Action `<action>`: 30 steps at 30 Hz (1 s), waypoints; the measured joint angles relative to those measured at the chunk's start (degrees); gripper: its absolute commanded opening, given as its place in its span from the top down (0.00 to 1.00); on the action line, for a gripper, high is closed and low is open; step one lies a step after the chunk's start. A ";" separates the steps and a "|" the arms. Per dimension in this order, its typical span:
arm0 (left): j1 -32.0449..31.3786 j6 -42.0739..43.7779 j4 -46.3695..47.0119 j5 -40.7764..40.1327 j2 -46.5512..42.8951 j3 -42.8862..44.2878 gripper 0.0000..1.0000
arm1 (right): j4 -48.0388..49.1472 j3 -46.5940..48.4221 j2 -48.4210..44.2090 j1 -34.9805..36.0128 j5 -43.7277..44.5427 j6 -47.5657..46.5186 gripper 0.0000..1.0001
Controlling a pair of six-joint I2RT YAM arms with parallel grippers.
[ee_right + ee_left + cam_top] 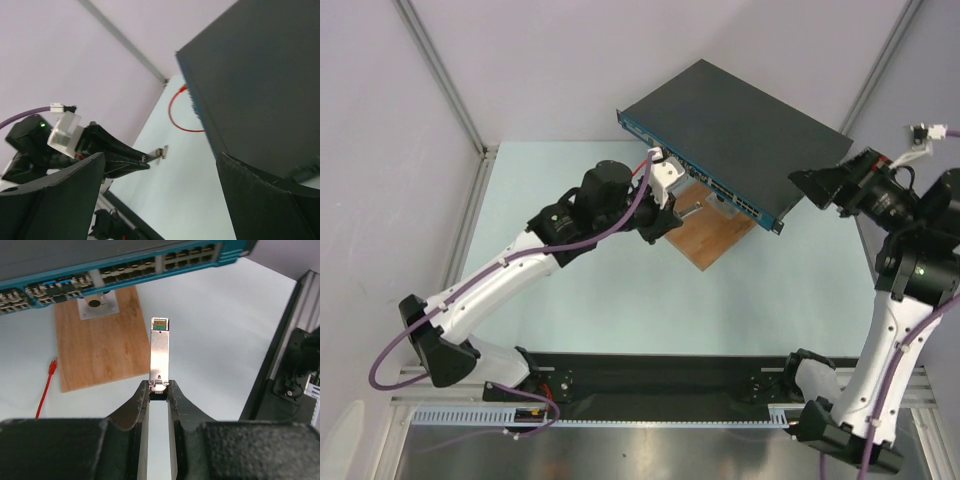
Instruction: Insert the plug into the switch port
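So that its tip can slide straight in, the left gripper [159, 390] pinches the plug [159, 352] by its tail, aimed at the switch [740, 130] near the far edge of the table [620, 300], while the right gripper [807, 188] stands wide open beside it.

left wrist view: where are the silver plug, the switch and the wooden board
slim silver metal plug [160, 352], left wrist view, mid body
dark grey metal switch [130, 272], left wrist view, blue port strip
brown wooden board [100, 352], left wrist view, bare centre
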 measured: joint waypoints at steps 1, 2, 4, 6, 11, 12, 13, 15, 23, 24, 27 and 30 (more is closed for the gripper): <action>-0.04 -0.70 -0.07 -1.09 0.44 0.37 1.00 | -1.31 -0.68 -0.90 -1.99 -0.02 -0.37 0.00; -0.04 -1.27 -0.13 -1.97 0.83 0.81 0.99 | -2.51 -1.81 -2.05 -4.52 -0.48 -0.66 0.00; -0.07 -2.08 -0.24 -3.87 2.16 2.21 1.00 | -4.61 -4.33 -3.30 -9.44 -2.14 -1.44 0.00; -0.09 -2.58 -0.39 -5.66 3.56 3.56 1.00 | -6.95 -6.40 -2.54 -13.66 -3.78 -2.54 0.00; -0.09 -2.60 -1.81 -8.11 5.66 5.18 1.00 | -12.31 -9.29 4.70 -17.77 -4.20 -8.17 0.00; -0.09 -2.60 -2.38 -8.66 6.14 5.66 1.00 | -12.33 -10.67 5.73 -17.88 -4.20 -8.61 0.00; -0.09 -2.54 -2.80 -8.76 6.49 6.08 0.99 | -12.20 -12.22 6.38 -17.88 -4.24 -8.83 0.00; -0.09 -2.45 -3.78 -8.90 7.21 6.95 1.00 | -10.16 -16.15 6.58 -17.79 -4.66 -7.93 0.00; 0.07 -2.29 -7.63 -8.72 11.34 11.08 1.00 | 3.26 -22.21 7.63 -9.97 -5.22 -2.78 0.00; 0.26 -2.32 -8.00 -8.68 12.15 11.96 1.00 | 5.55 -22.80 7.72 -9.05 -5.29 -1.86 0.00; 0.98 -2.34 -9.09 -8.28 14.05 13.88 1.00 | 10.49 -24.11 8.17 -7.41 -5.20 0.81 0.01; 1.90 -2.36 -9.86 -7.80 15.82 16.00 1.00 | 14.12 -24.55 9.16 -5.66 -4.76 2.80 0.06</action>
